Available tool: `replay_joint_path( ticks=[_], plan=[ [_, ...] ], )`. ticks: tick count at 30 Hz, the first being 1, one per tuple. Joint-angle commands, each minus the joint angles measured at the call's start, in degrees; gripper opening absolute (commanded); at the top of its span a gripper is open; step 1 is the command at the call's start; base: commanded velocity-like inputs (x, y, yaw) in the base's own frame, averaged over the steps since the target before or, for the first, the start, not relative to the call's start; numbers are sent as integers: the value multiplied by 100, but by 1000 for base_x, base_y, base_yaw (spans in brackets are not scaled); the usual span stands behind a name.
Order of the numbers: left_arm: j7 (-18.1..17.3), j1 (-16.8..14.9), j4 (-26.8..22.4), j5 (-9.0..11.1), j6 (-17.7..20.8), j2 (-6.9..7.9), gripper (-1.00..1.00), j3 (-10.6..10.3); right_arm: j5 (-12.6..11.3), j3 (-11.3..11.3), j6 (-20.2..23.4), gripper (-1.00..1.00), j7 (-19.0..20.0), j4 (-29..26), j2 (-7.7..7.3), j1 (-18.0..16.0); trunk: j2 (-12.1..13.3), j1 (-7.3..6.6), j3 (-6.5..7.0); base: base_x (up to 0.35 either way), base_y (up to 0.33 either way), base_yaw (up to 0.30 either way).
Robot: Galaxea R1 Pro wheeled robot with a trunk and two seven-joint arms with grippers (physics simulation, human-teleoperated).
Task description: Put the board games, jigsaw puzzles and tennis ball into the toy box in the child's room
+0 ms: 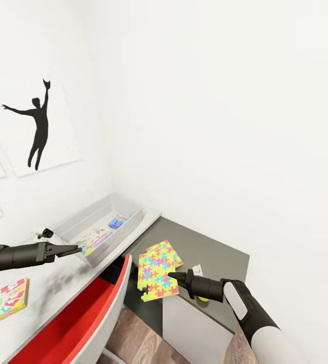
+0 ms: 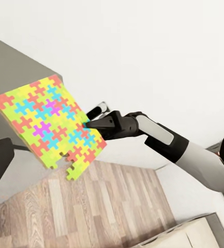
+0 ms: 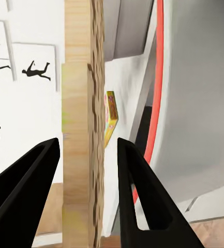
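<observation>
Right gripper, at five o'clock in the head view, clamps a jigsaw puzzle upright beside the table; the toy box at nine o'clock holds two toys; left gripper, jaw state unclear, hangs beside it; another puzzle is partly hidden behind the held one.

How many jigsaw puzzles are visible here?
2: one puzzle gripped by the right gripper above the dark cabinet, a second puzzle partly hidden behind it; its support is unclear.
</observation>
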Motion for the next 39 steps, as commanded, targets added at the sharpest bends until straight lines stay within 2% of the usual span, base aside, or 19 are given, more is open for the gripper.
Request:
replay_joint_path(
  ticks=[1, 32, 39],
  plan=[
    [-22, -5, 0, -1, 61, 2, 100, -2, 30, -26, 22, -100, 27, 0, 5, -5, -13, 4, -13, 0, 0, 44],
    [-22, -5, 18, -27, 60, 20, 100, 45, -11, -81, 10, -100, 60, 10, -15, 4, -13, 4, -14, 0, 0, 3],
    [-22, -5, 18, -28, 59, 20, 100, 45, -32, -79, -155, -100, 67, 10, -10, 4, -13, 4, -14, 0, 0, 0]
  ],
)
